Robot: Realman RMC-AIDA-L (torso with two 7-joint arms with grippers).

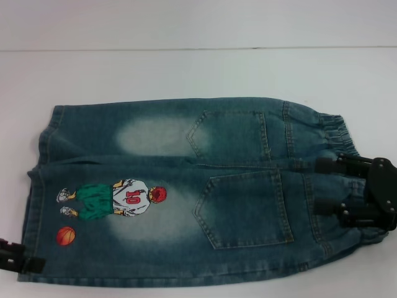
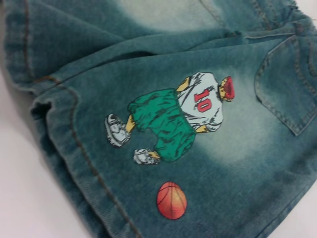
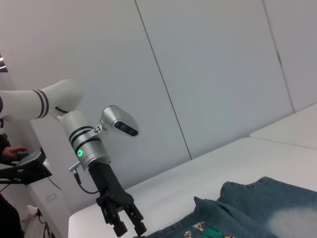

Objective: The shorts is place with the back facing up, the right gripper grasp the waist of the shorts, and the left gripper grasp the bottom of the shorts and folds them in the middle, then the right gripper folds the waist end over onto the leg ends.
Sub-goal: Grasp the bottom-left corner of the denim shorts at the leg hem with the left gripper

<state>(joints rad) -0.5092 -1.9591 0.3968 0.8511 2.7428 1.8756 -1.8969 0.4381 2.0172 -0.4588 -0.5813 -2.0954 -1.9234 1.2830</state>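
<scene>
With the shorts [image 1: 186, 192] flat lengthwise on the table [image 1: 186, 68], right gripper [image 1: 347, 189] sits on the waist, left gripper [image 1: 18, 256] at the hem; both are open.

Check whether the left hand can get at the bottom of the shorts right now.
Probably yes. The left hand sits at the hem corner of the shorts, beside the bottom of the shorts, and nothing lies between them. The right hand is over the waistband at the far end.
</scene>
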